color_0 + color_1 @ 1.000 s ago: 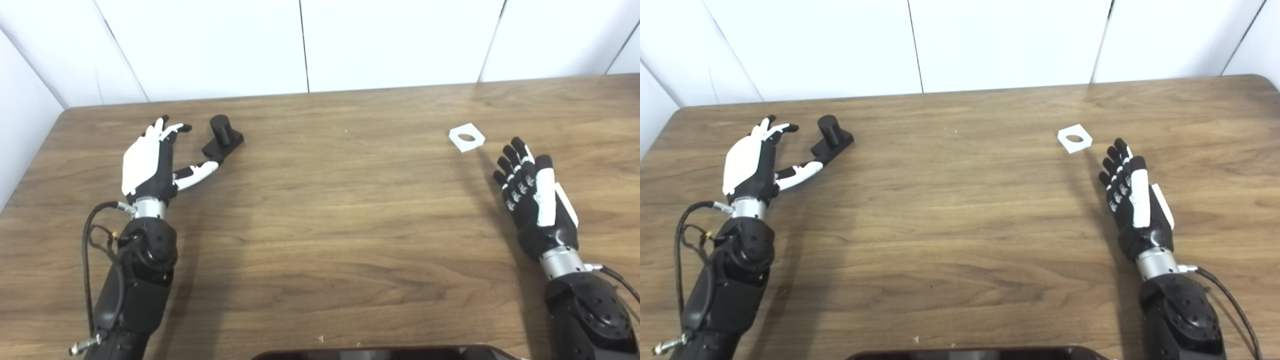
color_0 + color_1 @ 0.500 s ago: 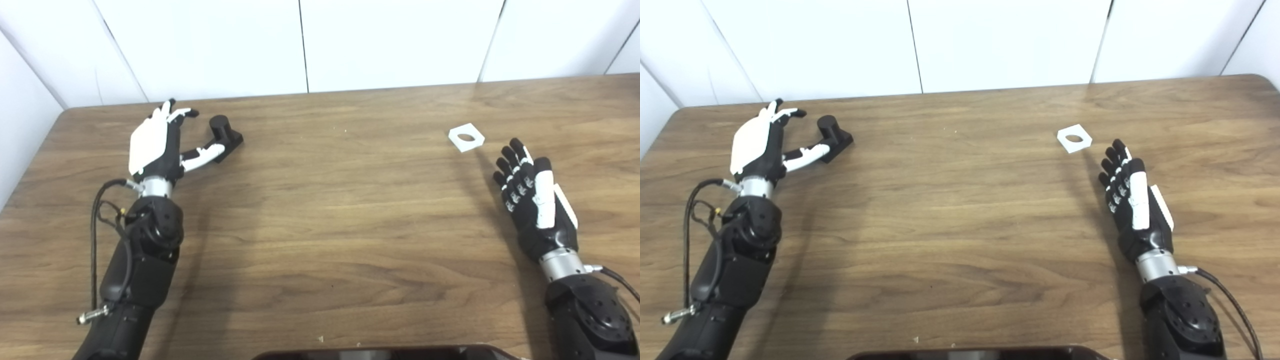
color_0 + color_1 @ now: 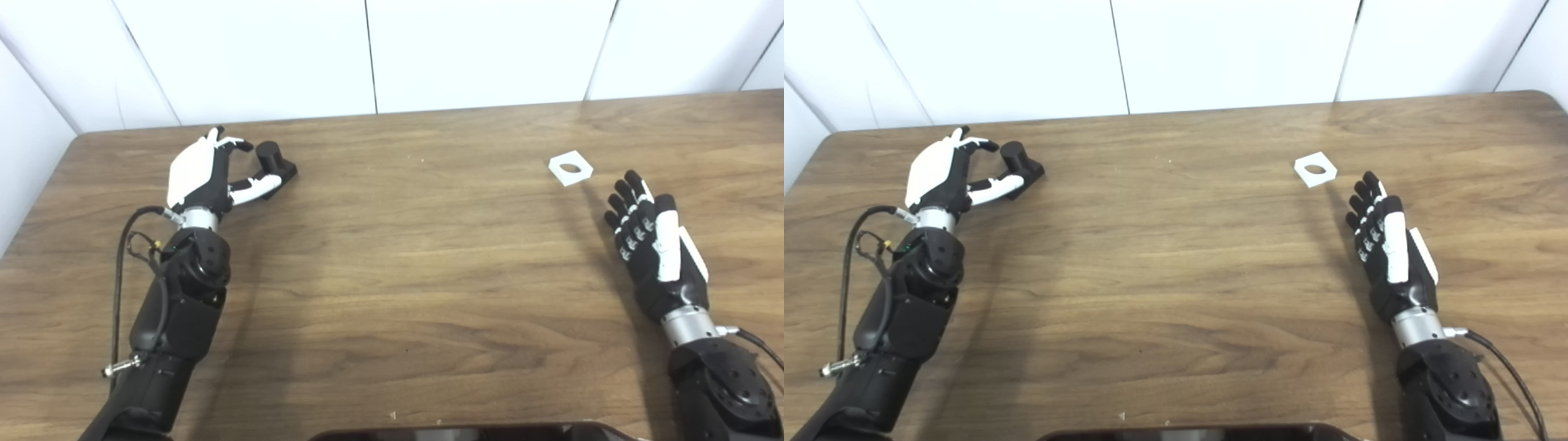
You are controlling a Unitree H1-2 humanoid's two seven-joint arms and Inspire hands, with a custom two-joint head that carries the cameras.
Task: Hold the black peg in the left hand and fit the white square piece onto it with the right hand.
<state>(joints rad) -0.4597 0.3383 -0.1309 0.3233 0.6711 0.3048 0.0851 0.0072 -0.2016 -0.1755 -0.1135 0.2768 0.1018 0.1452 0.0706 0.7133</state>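
Wooden table [image 3: 392,257] bearing black peg [image 3: 274,164], white square piece [image 3: 571,168]

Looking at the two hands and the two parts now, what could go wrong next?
The left hand is open around the black peg, thumb at its base; closing unevenly might tip or push the peg away. The white square piece lies flat on the table, so the open right hand may slide it instead of lifting it.

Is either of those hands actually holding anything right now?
No. The left hand is open around the black peg, not gripping it. The right hand is open, short of the white square piece.
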